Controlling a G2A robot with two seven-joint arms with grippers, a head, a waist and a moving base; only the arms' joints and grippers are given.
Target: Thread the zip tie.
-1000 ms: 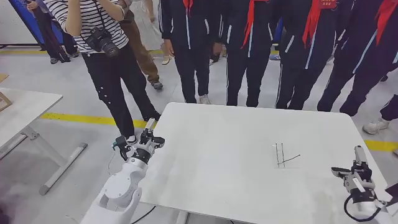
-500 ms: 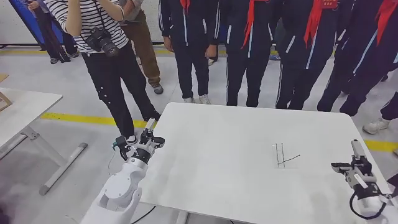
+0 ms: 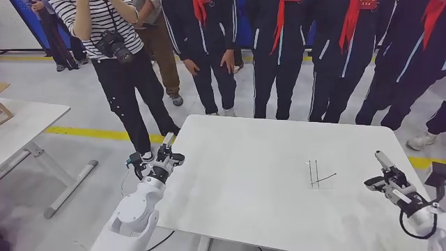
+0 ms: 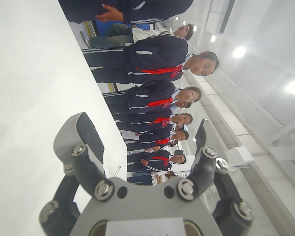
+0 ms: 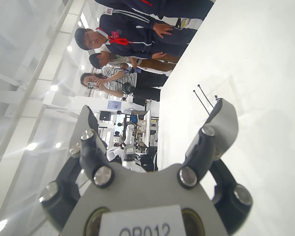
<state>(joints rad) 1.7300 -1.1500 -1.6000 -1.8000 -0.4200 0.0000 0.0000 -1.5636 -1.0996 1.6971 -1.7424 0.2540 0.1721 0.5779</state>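
Note:
Three thin black zip ties [image 3: 317,174] lie loose on the white table [image 3: 244,181], right of its middle; two are parallel and one crosses their near ends. In the right wrist view the zip ties [image 5: 202,98] lie just past one fingertip. My right gripper [image 3: 380,171] hovers open and empty near the table's right edge, a short way right of the ties; its own view shows the gripper [image 5: 154,111] with jaws spread wide. My left gripper [image 3: 165,148] sits open and empty at the table's left edge, far from the ties. In its own view, past the gripper [image 4: 145,128], the ties [image 4: 116,171] look tiny.
Several people stand in a row along the table's far edge [image 3: 279,117], one in a striped shirt [image 3: 90,7] off the far-left corner. A second white table [image 3: 21,129] stands to the left across a gap. Bare tabletop surrounds the ties.
My right gripper has moved away from the near right corner, further out and a little left, toward the zip ties. The left arm and the ties have not moved.

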